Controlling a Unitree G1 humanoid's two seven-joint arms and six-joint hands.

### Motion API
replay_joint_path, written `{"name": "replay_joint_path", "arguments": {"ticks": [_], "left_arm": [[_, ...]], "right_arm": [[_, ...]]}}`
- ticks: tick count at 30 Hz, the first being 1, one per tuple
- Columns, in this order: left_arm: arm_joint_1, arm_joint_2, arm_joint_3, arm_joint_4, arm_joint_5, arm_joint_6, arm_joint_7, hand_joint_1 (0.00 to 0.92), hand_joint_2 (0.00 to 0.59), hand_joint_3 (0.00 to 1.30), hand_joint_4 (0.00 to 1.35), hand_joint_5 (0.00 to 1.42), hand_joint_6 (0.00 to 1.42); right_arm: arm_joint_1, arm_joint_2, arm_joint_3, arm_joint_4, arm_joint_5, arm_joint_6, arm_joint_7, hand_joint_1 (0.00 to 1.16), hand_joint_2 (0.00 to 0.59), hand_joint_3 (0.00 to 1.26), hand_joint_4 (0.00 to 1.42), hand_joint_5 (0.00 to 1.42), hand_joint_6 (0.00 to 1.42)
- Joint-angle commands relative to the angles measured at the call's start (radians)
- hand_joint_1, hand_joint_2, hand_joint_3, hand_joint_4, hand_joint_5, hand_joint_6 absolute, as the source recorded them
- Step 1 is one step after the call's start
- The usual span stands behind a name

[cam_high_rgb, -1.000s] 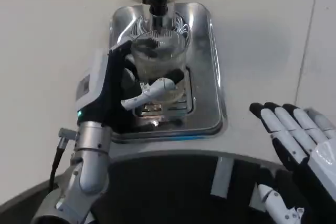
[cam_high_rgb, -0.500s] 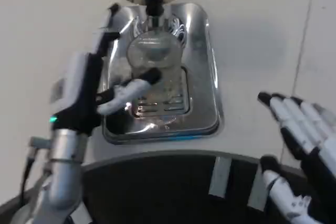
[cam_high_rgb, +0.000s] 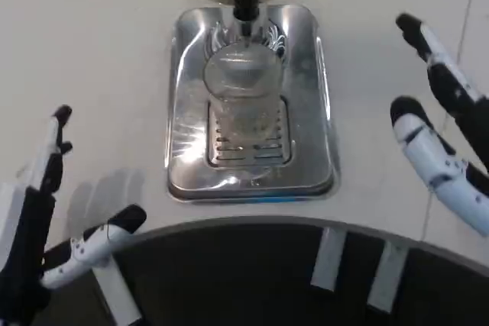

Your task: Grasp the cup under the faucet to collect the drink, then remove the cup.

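Cup (cam_high_rgb: 243, 93): a clear cup stands upright on the steel drip tray (cam_high_rgb: 313, 112), at the back end of the tray's slotted grate (cam_high_rgb: 250, 143). You see it free on all sides, with nothing touching it.

Faucet (cam_high_rgb: 244, 1): the dark spout hangs directly above the cup's mouth. That alignment is the reason for the cup's spot: anything poured would drop straight in. Whether drink is running, or how full the cup is, you cannot tell through the clear wall.

Left hand (cam_high_rgb: 46, 211): low at the left edge, well apart from the tray, over the white table (cam_high_rgb: 99, 51). Its fingers are spread, thumb out to the side, and it holds nothing. Its open side faces the tray.

Right hand (cam_high_rgb: 439, 135): raised at the right edge, fingers apart and extended, also holding nothing, well clear of the tray.

Dark counter edge (cam_high_rgb: 252, 265): the curved band at the bottom lies between you and the tray.

Stage, as a judgement: the cup sits in the collecting position with both hands off it, so the removal is still ahead of you.

Next move, as advice: reach the right hand forward toward the faucet, leaving the cup where it stands.

Risk: the cup is light-looking and clear; a nudge could slide it off the grate or tip it.
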Motion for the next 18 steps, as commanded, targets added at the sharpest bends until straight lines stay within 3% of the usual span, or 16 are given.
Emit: {"name": "replay_joint_path", "arguments": {"ticks": [1, 9, 18], "left_arm": [[0.045, -0.010, -0.008, -0.025, 0.021, 0.017, -0.028, 0.058, 0.054, 0.00, 0.00, 0.14, 0.14], [0.048, -0.020, -0.021, -0.034, 0.046, 0.027, -0.048, 0.060, 0.057, 0.00, 0.00, 0.12, 0.12], [0.064, -0.039, -0.025, -0.067, 0.096, 0.044, -0.035, 0.035, 0.059, 0.00, 0.00, 0.03, 0.04]], "right_arm": [[-0.102, -0.071, -0.047, 0.009, 0.094, 0.111, 0.043, 0.09, 0.586, 0.00, 0.00, 0.00, 0.00], [-0.242, -0.178, -0.111, 0.035, 0.283, 0.258, 0.057, 0.10, 0.586, 0.00, 0.00, 0.00, 0.00], [-0.378, -0.157, -0.126, 0.087, 0.493, 0.350, -0.013, 0.16, 0.586, 0.00, 0.00, 0.00, 0.00]]}}
